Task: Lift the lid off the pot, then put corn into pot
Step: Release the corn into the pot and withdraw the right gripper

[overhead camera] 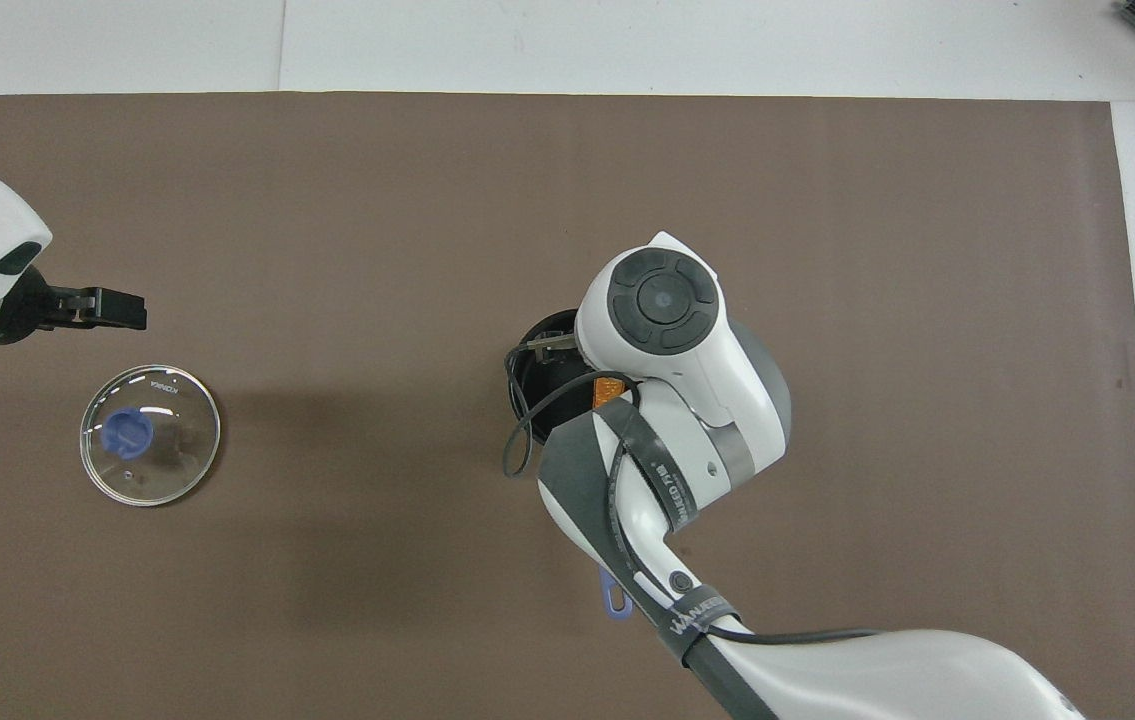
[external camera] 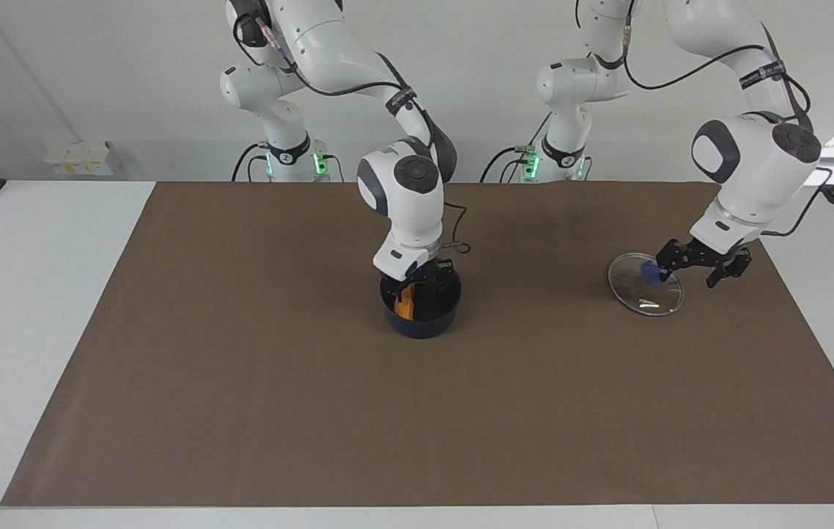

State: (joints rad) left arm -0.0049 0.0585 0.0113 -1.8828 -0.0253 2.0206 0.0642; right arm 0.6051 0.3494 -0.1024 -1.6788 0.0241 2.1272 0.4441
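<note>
The corn lay inside the pot mid-mat, the right gripper open just over it. The lid rested flat toward the left arm's end — the left gripper hung open above, empty.

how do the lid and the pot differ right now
The lid is a flat clear glass disc lying on the mat toward the left arm's end; the pot is a deep dark blue vessel mid-table. The lid holds nothing; the pot holds the corn. Both are round, with blue parts.
</note>
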